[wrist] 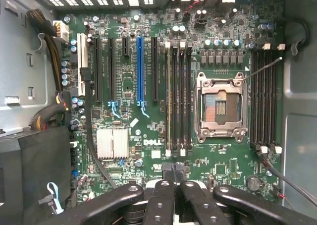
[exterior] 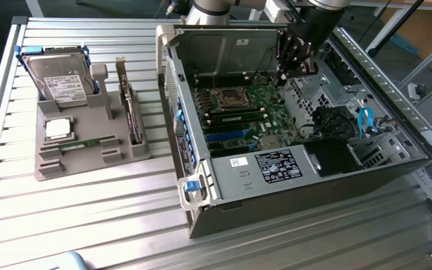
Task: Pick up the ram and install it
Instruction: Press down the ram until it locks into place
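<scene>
Ram (exterior: 77, 144) install looks barely begun, tbh: jaws are pressed together with nothing pinched, and the gripper (exterior: 295, 74) is hung over the motherboard (exterior: 265, 104) inside the open case (exterior: 276, 185). Out at roughly 9 o'clock of the case in the exterior view, the stick is seen lying in the grey holder (exterior: 81, 163), well apart, so pick-up and seating are both left.

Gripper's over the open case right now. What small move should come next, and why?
Probably lift clear of the case and head toward the grey holder. The gripper is shut, apparently on nothing, and the ram lies in that holder.
</scene>
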`<state>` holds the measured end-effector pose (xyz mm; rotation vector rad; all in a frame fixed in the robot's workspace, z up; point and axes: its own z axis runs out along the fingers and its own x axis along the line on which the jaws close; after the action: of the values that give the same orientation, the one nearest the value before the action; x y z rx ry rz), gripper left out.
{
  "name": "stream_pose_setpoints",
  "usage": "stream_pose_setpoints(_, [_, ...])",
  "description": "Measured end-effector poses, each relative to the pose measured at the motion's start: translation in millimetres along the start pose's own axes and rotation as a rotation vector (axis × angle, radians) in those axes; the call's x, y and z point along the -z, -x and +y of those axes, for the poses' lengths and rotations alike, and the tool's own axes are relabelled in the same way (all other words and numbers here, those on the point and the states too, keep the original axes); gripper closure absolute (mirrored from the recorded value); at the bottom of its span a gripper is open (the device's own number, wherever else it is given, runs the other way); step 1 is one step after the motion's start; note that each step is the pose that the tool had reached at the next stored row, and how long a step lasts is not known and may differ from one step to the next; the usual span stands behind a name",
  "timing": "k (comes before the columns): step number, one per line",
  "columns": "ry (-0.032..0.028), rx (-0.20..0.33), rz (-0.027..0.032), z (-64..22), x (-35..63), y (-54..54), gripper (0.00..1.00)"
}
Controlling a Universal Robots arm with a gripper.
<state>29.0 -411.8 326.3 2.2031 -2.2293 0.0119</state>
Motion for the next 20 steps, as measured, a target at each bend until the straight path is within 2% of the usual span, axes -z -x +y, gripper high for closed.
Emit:
stream_pose_setpoints(13, [0.0,-0.001,0.0,-0.6,-13.7,0.2,0.89])
stream_pose_setpoints(20, [0.0,-0.002,-0.0004,-0.9,-17.4,0.2,0.89])
